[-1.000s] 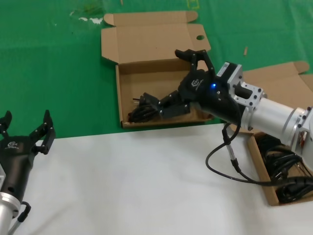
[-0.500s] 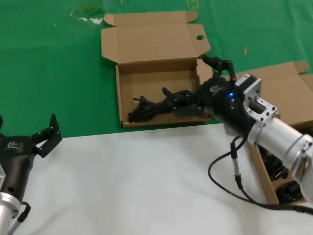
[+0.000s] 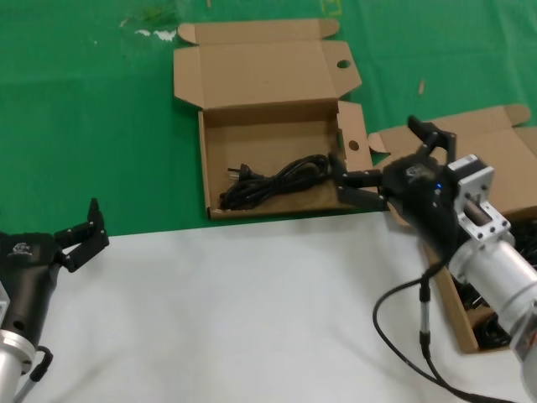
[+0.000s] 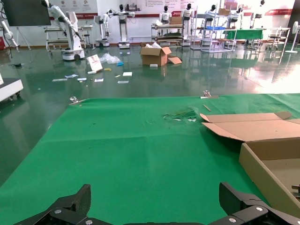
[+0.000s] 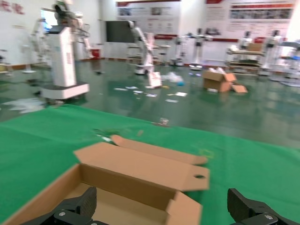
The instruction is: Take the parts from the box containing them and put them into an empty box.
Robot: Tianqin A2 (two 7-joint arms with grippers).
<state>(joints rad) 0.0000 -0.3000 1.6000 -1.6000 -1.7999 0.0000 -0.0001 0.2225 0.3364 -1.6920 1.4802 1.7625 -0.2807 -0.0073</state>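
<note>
Now one power cord [image 3: 273,180] lies loose on the floor of the holed box [image 3: 220,117], just beside the right gripper [image 3: 388,164], whose jaws are spread wide and empty at that box's right wall. Off left, the left gripper [image 3: 80,233] hangs with its jaws apart.

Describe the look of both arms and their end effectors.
Both arms have silver cylindrical forearms ending in black housings with a small white logo. The right end effector has black jointed fingers, a blue light and a looping black cable. The left end effector has matching black fingers studded with silver screws.
</note>
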